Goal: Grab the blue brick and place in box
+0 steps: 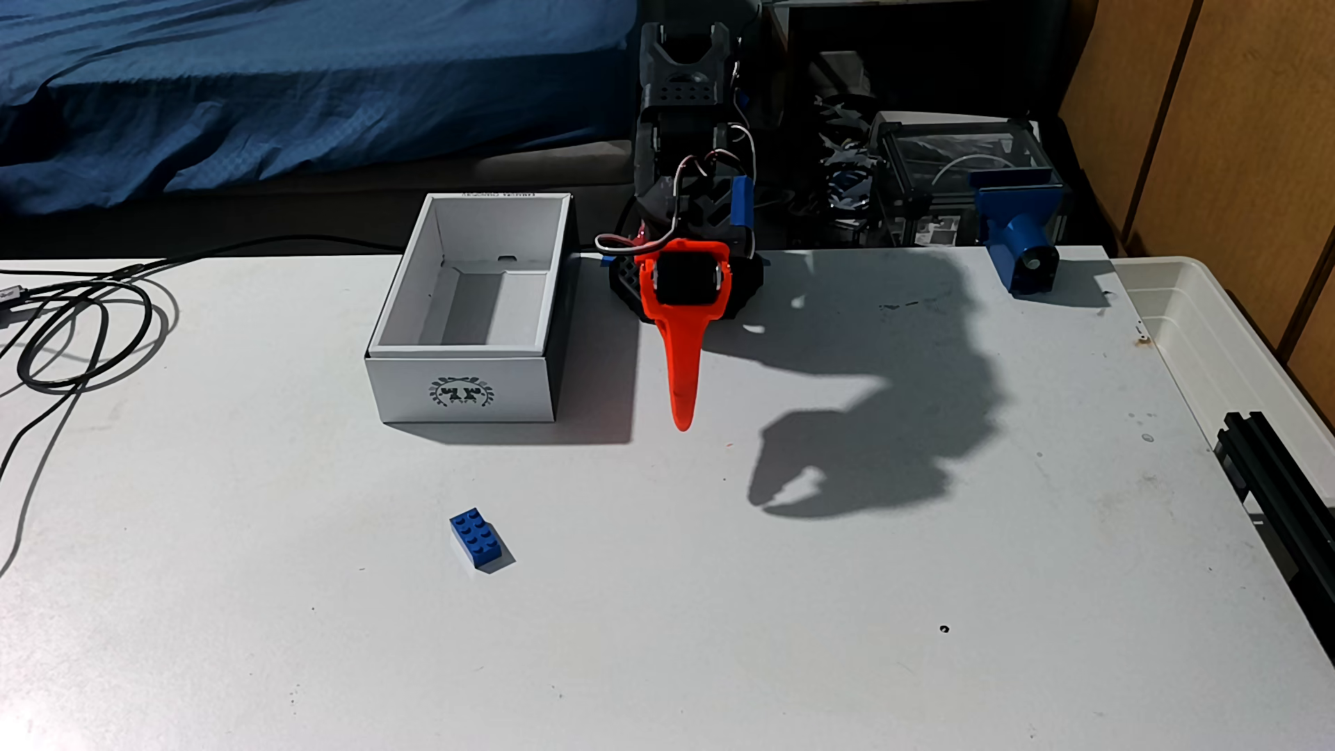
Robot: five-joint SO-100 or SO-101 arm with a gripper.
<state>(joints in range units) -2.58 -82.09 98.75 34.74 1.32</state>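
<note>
The blue brick (476, 540) lies flat on the white table (795, 635), studs up, in front of the box and a little to the left of the gripper. The box (462, 393) is white cardboard with its top open and nothing inside, and a dark wreath emblem on its near short side. My gripper (681, 421) hangs to the right of the box, above the table and well behind the brick. Its orange finger (677, 361) points down toward the camera. The other finger is hidden behind it. Nothing is seen in the gripper. Its shadow on the table shows two tips close together.
Black cables (79, 325) loop on the table's left side. A blue printed mount (1018, 238) stands at the back right. A translucent white bin (1228, 339) and a black rail (1279, 469) border the right edge. The arm's base (686, 108) sits behind the table.
</note>
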